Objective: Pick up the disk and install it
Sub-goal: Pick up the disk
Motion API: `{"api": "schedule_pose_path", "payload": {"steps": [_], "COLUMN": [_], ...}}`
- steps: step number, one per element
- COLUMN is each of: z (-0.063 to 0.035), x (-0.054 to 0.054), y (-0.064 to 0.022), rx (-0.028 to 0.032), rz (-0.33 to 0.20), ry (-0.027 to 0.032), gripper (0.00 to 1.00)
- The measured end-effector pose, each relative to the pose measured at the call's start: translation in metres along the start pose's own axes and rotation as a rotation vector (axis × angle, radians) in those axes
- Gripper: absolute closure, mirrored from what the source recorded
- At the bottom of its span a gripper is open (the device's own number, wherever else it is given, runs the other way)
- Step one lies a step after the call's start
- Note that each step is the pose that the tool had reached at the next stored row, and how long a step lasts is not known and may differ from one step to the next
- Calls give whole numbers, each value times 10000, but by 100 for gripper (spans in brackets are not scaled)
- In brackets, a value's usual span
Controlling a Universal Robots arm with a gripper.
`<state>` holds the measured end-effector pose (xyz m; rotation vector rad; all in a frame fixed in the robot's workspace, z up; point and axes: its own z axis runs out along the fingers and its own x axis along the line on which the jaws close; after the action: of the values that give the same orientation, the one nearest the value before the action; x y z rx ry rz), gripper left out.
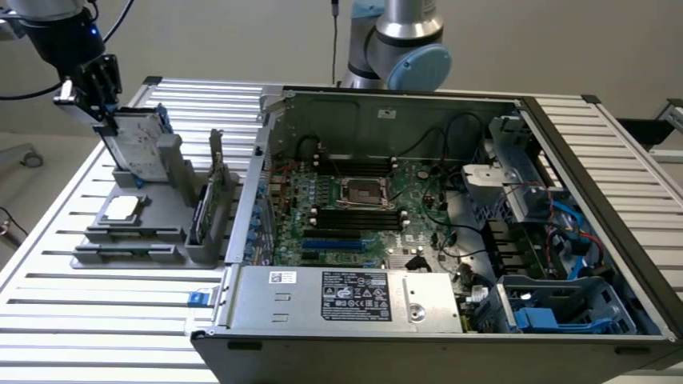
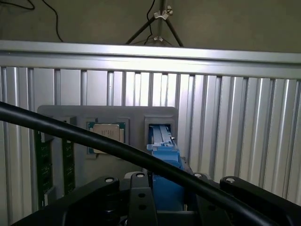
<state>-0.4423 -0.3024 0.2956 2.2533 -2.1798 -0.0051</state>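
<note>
Gripper [image 1: 102, 106] fingers closed on disk [image 1: 137, 142] top edge. Disk stands approx. upright in grey holder [image 1: 128, 256], beside open PC case [image 1: 427, 356].

One disk [image 1: 137, 148], one chip [image 1: 121, 208], one tray [image 1: 149, 258] — one computer case [image 1: 427, 362]
</note>
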Motion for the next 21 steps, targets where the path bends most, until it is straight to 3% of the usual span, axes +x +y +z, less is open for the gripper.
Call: {"api": "schedule_pose_path", "payload": {"steps": [16, 21], "z": [-702, -931], "x": [2, 6], "y": [-38, -123], "rx": [-3, -18], "rz": [12, 11], "ry": [0, 0], "gripper": [67, 67]}}
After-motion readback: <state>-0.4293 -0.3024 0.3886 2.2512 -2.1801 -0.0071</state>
